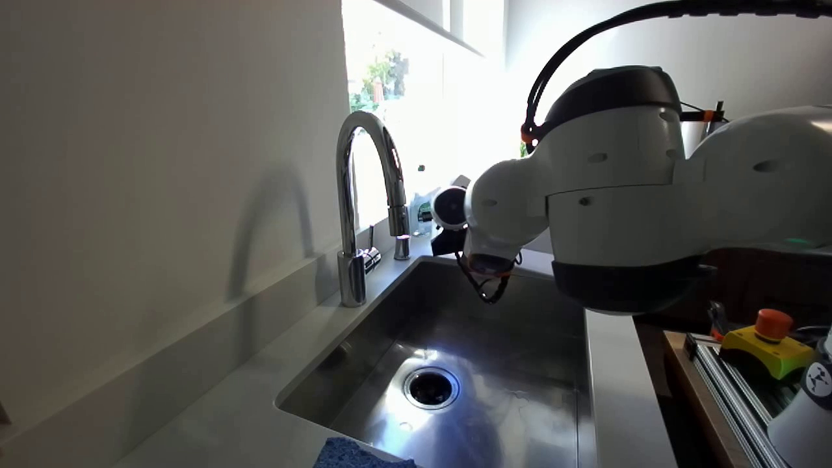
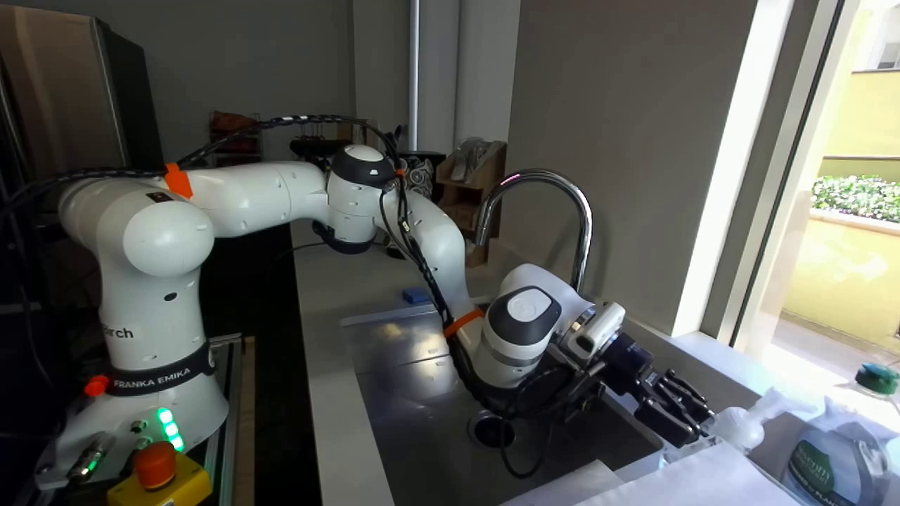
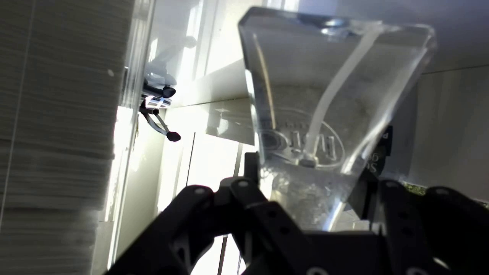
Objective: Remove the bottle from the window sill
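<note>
A clear tapered bottle (image 3: 290, 88) with a dip tube inside fills the middle of the wrist view, between the fingers of my gripper (image 3: 310, 179). The fingers are spread about the bottle's width and lie close to both sides. I cannot tell whether both press on it. In an exterior view my gripper (image 2: 702, 425) is at the bottle's whitish pump head (image 2: 747, 430), low beside the pale window sill (image 2: 724, 355). The bottle's body there is mostly hidden, and its support is not clear. In an exterior view (image 1: 450, 240) the wrist hides the fingers.
A green-capped bottle (image 2: 833, 464) stands close beside the clear one, by the window. A white sheet-like object (image 2: 696, 481) covers the near foreground. The arm reaches over the steel sink (image 1: 520, 364). The tall faucet (image 1: 344, 195) stands near the wrist. A blue sponge (image 2: 416, 295) lies on the counter.
</note>
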Controlling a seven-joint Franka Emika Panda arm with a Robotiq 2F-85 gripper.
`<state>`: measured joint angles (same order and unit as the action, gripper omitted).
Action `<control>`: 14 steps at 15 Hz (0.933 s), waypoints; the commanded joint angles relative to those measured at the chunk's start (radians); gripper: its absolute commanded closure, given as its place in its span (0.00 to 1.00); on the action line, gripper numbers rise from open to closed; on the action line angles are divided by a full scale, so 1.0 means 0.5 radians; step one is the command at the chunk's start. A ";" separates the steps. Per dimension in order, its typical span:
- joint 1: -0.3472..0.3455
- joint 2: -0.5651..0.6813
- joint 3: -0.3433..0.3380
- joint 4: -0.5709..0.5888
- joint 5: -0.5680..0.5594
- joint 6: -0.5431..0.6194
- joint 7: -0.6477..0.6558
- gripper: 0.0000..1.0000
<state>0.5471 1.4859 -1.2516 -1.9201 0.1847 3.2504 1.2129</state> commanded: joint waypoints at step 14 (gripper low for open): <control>0.094 -0.002 -0.266 -0.110 -0.300 -0.007 0.211 0.70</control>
<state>0.5615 1.4850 -1.3349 -1.9397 0.1059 3.2538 1.2594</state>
